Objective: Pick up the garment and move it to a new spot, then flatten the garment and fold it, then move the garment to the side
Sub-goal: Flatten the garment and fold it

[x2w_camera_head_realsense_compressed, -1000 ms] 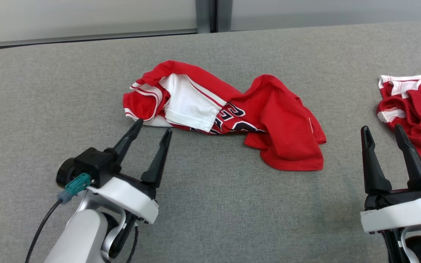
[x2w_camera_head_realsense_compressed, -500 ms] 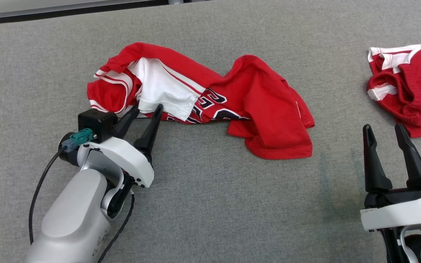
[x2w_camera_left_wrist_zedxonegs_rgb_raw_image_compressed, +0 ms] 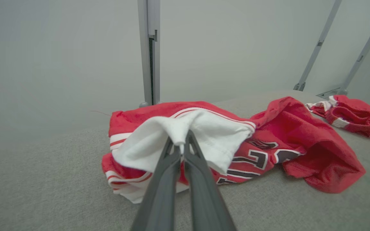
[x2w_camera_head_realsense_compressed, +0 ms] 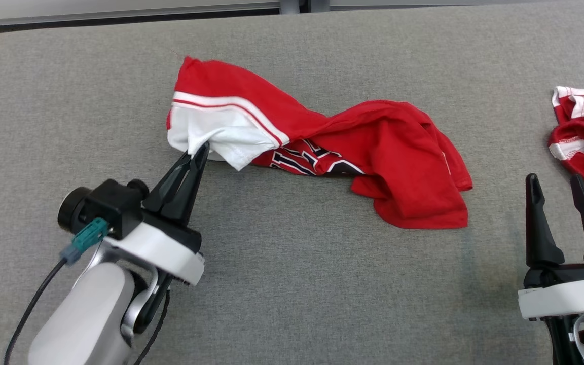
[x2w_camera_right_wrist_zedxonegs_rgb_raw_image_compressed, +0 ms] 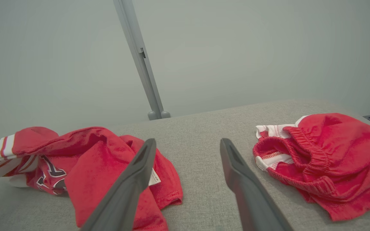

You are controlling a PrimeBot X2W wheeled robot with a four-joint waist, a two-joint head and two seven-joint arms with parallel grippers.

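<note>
The red-and-white garment [x2w_camera_head_realsense_compressed: 388, 152] lies crumpled across the middle of the grey table [x2w_camera_head_realsense_compressed: 292, 294]. Its left end is raised where our left gripper [x2w_camera_head_realsense_compressed: 202, 148] pinches a fold of the white panel [x2w_camera_head_realsense_compressed: 211, 129] between fingertips pressed together. We judge the hold thin: only a small tuck of cloth sits at the very tips, and a quick lift, or the drag of the red bulk on the rough surface, could pull it free. Held at one point, the cloth could also hang twisted and be harder to flatten. Our right gripper [x2w_camera_head_realsense_compressed: 553, 178] sits near the right edge, fingers spread and holding nothing, close beside a second red garment [x2w_camera_head_realsense_compressed: 583, 142] that we could snag by mistake.
</note>
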